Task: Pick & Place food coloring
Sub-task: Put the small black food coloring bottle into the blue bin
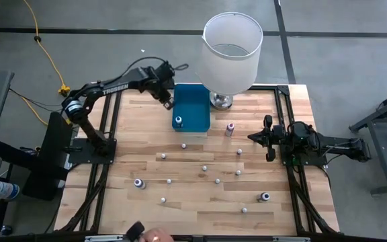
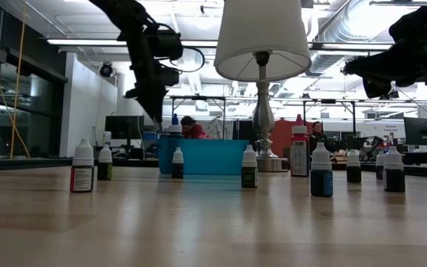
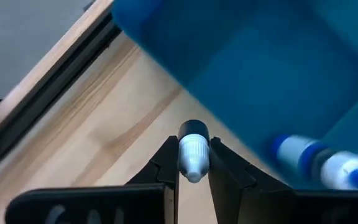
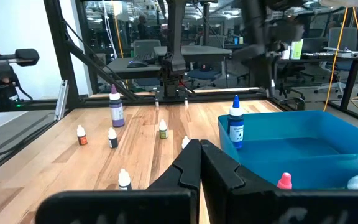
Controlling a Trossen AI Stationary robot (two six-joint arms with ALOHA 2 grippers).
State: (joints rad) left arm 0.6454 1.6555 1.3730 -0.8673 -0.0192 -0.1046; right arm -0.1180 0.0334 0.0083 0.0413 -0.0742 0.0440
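Two grippers show, and only the left gripper [image 3: 193, 163] is loaded: its fingers [image 3: 166, 163] are clamped on a small bottle [image 3: 192, 155] with a white cap and dark collar, the cap pointing toward the wrist camera. In the high view this left gripper [image 1: 168, 101] hangs over the table's far edge just beside the left wall of the blue bin [image 1: 192, 101]; the low view shows it [image 2: 156, 111] raised well above the wood. Inside the bin stands a blue bottle [image 1: 178, 122] near the front left corner, also seen blurred in the left wrist view [image 3: 319, 163].

Right of the bin, touching its far right corner in the overhead view, a lamp [image 1: 231, 54] with a white shade stands on a metal base.

The right gripper [image 1: 269, 138] hovers by the table's right edge with its fingers [image 4: 188, 165] pressed together on nothing, pointing toward the bin [image 4: 303, 146].

Loose food coloring bottles are scattered upright across the table [image 1: 146, 114]: a red one [image 1: 230, 128] just right of the bin, a dark one [image 1: 139, 183] front left, another dark one [image 1: 264, 197] front right, and white-capped ones between, such as one [image 1: 183, 145] just before the bin.
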